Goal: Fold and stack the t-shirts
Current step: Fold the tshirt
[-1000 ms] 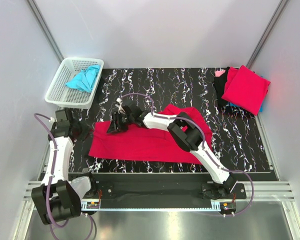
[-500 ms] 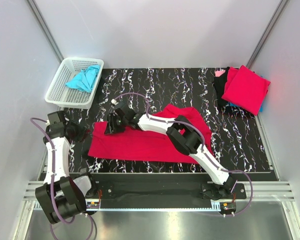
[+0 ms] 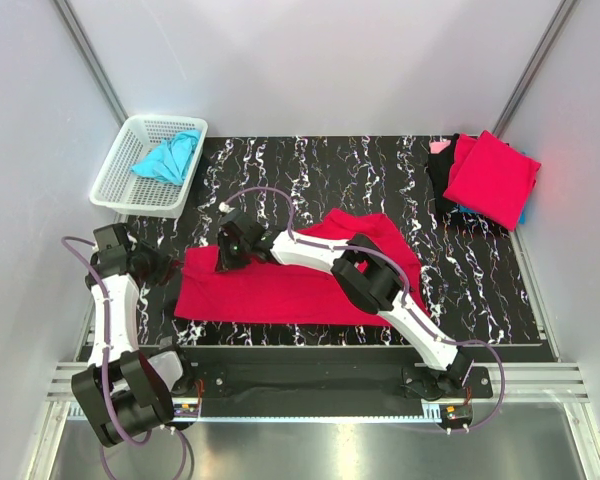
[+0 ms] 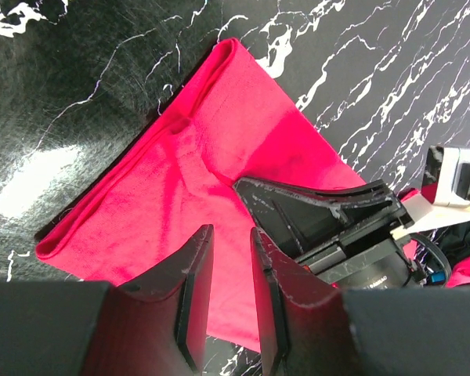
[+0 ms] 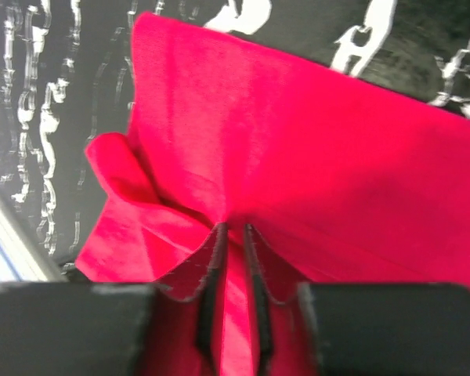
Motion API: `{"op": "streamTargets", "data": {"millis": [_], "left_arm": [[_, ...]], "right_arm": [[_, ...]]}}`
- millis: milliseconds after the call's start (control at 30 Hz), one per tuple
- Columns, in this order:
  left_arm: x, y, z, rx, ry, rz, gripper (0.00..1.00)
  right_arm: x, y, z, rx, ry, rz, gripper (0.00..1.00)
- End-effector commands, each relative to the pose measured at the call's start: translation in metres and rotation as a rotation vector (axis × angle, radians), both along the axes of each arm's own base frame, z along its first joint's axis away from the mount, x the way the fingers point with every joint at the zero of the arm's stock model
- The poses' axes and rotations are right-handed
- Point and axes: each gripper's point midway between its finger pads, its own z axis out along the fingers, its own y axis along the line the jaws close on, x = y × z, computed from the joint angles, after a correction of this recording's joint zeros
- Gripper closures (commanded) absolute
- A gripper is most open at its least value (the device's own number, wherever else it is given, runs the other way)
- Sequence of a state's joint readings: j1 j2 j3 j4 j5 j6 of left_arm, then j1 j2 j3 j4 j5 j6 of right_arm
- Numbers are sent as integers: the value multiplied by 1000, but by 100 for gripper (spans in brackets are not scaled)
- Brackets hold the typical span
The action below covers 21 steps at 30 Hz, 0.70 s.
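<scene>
- Where the black marbled table [image 3: 310,160] meets its far-left corner, a white lattice basket [image 3: 115,185] stands, half off the edge, with 1 crumpled turquoise t-shirt [image 3: 167,157] inside it.
- At the left edge of the table the left gripper [image 4: 231,235] hovers just beside the left end of the red t-shirt [image 3: 280,290]. Its 2 fingers [image 4: 189,290] are almost closed, with only a thin slit between them, and they have hold of nothing.
- That red t-shirt lies on the near middle of the table as a long doubled band. Its left end shows a rolled fold, and its right part rises toward the rear under the right arm.
- On the band's upper left corner the right gripper [image 5: 235,229] reaches across from the right. Its fingers [image 5: 210,270] are pinched tight on a ridge of red cloth, which puckers into creases around the tips.
- In the far-right corner a folded red t-shirt [image 3: 492,178] tops a stack [image 3: 443,172]. Black cloth, a bit of pink and a blue edge show beneath it. I cannot tell how many garments lie under it.
</scene>
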<state>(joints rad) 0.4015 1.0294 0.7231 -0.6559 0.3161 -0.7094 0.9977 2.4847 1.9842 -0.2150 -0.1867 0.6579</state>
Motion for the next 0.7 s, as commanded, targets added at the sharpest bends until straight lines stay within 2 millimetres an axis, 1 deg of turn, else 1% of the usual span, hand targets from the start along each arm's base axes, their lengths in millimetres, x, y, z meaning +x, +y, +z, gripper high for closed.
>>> {"op": "streamTargets", "data": {"millis": [0, 33, 67, 100, 167, 300, 333, 367, 433, 467, 533, 567, 667], "left_arm": [[4, -3, 4, -7, -40, -33, 70], [4, -3, 4, -5, -39, -35, 70], [3, -3, 3, -9, -37, -35, 70], [3, -4, 3, -10, -37, -39, 70], [3, -5, 1, -14, -33, -44, 70], [2, -6, 1, -13, -35, -51, 70], [2, -6, 0, -14, -34, -52, 70], [1, -6, 0, -11, -35, -52, 70], [1, -5, 1, -7, -38, -54, 70], [1, -5, 0, -5, -37, -54, 70], [1, -6, 0, -6, -35, -56, 70], [1, -6, 0, -5, -37, -59, 70], [1, -5, 0, -3, -35, -59, 70]], "right_arm": [[9, 0, 13, -37, -73, -25, 84], [11, 0, 17, -34, -82, -28, 86], [13, -2, 16, -44, -87, -35, 88], [12, -2, 17, -46, -91, -32, 94], [14, 0, 19, -43, -97, -31, 100], [14, 3, 19, -38, -92, -18, 100], [13, 4, 15, -42, -89, -13, 100], [12, 7, 18, -32, -83, -6, 100], [10, 9, 20, -28, -78, -2, 92], [10, 9, 21, -24, -77, -1, 80], [10, 10, 25, -21, -80, -1, 73], [8, 11, 25, -20, -78, 3, 66], [8, 12, 26, -15, -73, 6, 62]]}}
